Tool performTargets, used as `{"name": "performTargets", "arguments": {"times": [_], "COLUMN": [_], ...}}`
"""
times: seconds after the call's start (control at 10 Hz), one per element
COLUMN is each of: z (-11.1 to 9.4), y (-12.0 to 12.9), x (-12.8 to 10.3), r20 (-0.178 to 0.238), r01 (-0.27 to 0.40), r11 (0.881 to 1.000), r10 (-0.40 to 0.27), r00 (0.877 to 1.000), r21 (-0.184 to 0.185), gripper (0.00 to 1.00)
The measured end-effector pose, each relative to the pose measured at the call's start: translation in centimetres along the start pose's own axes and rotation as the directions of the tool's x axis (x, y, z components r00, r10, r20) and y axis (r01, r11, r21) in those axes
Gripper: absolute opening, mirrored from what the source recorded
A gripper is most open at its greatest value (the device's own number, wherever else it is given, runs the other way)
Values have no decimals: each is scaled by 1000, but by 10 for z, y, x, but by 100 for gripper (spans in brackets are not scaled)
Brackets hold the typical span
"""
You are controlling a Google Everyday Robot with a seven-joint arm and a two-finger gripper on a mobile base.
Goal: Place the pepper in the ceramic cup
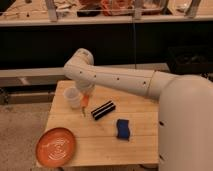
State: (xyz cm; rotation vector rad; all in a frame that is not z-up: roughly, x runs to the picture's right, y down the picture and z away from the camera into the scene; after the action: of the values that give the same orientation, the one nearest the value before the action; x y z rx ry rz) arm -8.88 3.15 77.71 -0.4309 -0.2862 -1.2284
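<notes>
The ceramic cup is small, pale white and round, and stands upright on the left part of the wooden table. My gripper hangs from the white arm just right of the cup. It is shut on the pepper, a slim orange-red pepper that points down with its thin tip close to the table top. The pepper is beside the cup's right wall, not inside the cup.
An orange plate lies at the table's front left corner. A black block with white stripes lies right of the pepper. A blue sponge-like block lies nearer the front. My arm's bulky white body fills the right side.
</notes>
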Motion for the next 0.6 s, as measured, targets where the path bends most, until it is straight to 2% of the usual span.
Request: {"name": "performTargets", "arguments": {"times": [0.3,0.6], "z": [1,2], "y": [-27,-32], "x": [-3,1], "r20": [-4,-10], "r01": [29,33], "r11": [1000,999], "r10": [-29,-33], "r00": [1000,999], "r21": [8,4], "gripper": [0,0]}}
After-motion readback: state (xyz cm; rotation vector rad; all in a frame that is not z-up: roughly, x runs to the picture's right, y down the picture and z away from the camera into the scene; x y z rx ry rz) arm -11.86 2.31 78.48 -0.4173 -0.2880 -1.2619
